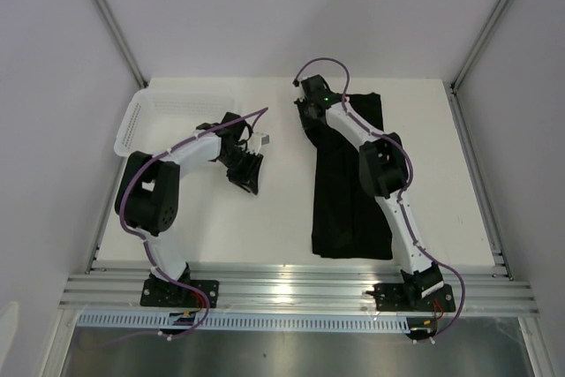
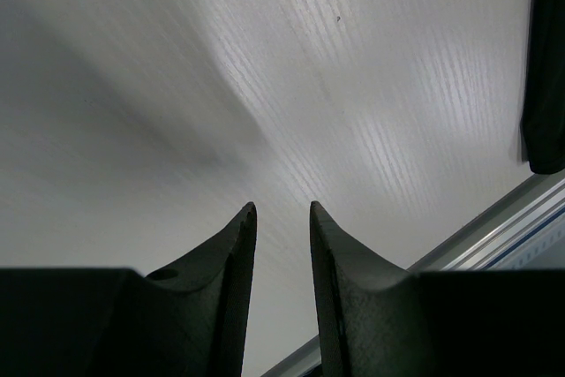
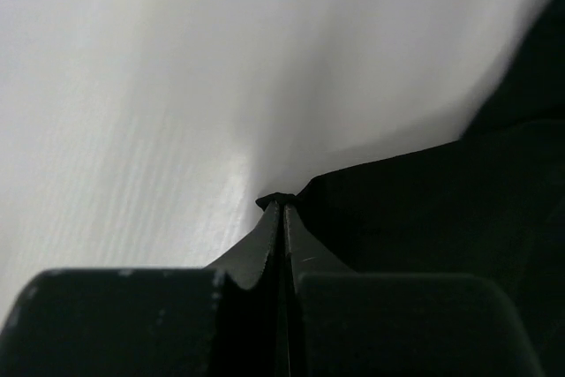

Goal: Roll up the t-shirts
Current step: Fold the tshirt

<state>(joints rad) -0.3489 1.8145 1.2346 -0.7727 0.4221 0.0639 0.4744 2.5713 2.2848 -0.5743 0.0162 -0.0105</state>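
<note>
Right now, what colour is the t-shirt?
The t-shirt is plain black; the top external view shows it best.

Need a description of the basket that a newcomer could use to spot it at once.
On the white table, look to the far left corner. The basket sits there, a shallow white plastic bin with mesh walls. It is the only raised, rimmed thing on the table; the t-shirt on the right side is flat, black cloth.
</note>
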